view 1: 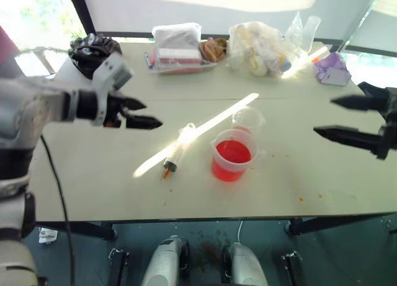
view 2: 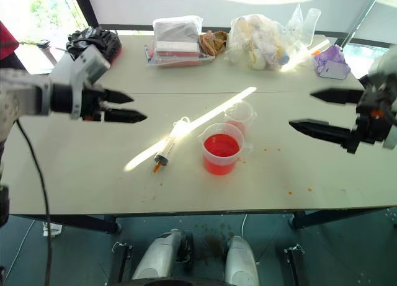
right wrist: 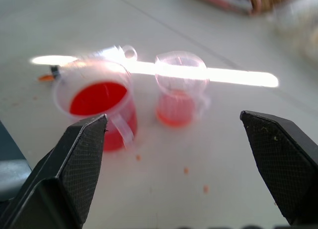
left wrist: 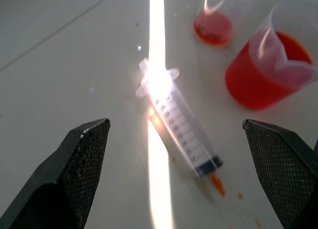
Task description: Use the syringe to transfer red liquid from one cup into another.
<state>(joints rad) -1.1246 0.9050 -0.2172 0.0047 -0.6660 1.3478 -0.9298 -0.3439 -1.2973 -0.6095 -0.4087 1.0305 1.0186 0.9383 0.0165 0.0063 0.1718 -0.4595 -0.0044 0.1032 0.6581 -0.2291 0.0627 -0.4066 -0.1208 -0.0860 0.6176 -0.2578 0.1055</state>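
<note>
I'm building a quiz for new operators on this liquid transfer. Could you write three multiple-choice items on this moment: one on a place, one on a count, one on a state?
1. Where is the large clear plastic syringe with the orange tip?
A. lying on the table
B. standing in a beaker
C. held in a pincer

2. How many clear plastic beakers stand on the pale table?
A. one
B. two
C. three

3. How are the two pincers?
A. both shut
B. one shut on the syringe
C. both open and empty

Answers:
1 A: it lies flat beside the larger spouted beaker of red liquid.
2 B: the larger one and the smaller flared beaker behind it.
3 C: the left pincer and right pincer hover with fingers apart, holding nothing.
</note>
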